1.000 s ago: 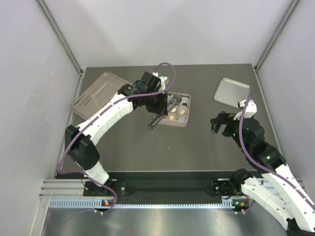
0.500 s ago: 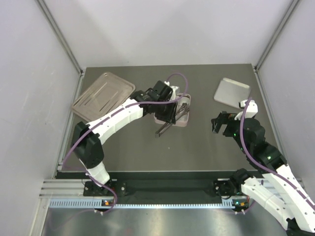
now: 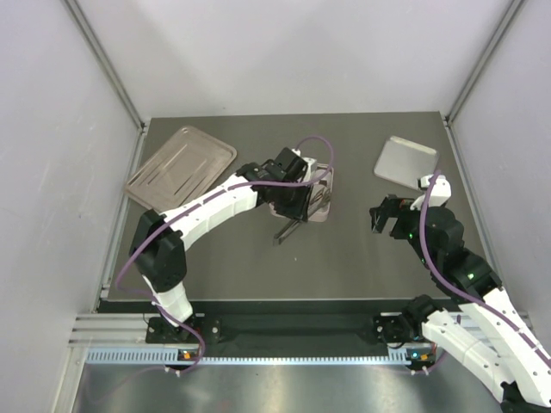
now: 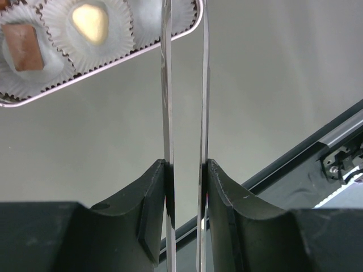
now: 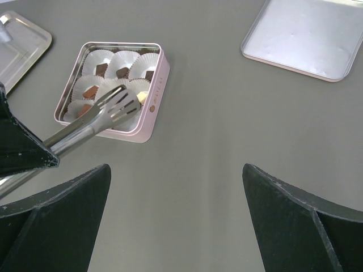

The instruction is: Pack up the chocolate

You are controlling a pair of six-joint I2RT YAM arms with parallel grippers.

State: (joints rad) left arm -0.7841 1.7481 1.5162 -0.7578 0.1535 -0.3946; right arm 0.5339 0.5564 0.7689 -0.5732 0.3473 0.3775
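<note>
Left gripper (image 4: pixel 185 187): pinched nearly closed on metal tongs (image 4: pixel 168 113), one thin blade pressed against each dark finger (image 4: pixel 142 221). Blades running straight ahead from the fingers, side by side and close together, out past the top of the left wrist view.

Just ahead and left of the fingers, a corner of a pink tin (image 4: pixel 102 69) lined with frilled white paper cups (image 4: pixel 116 39). In those cups, the chocolate (image 4: pixel 22 45): one brown block in one cup, one cream piece in the next.

From the right wrist view, slotted tong tips over the cups on the tin's near side, a narrow gap between the tips. No telling about anything held there. More small brown pieces in the cups beyond the tips, one to a cup.

From above, left gripper over the tin, tong handles sticking back toward the arm bases, above the dark table (image 3: pixel 258 267).

Right gripper (image 5: pixel 176 170): fingers spread wide, nothing between them, hanging over bare table. Ahead and left of it, the tin. Ahead and right, a square silver lid (image 5: pixel 300 37) lying flat, well apart from the tin. Far left, at the edge of the right wrist view, a corner of a metal tray (image 5: pixel 22 45).
</note>
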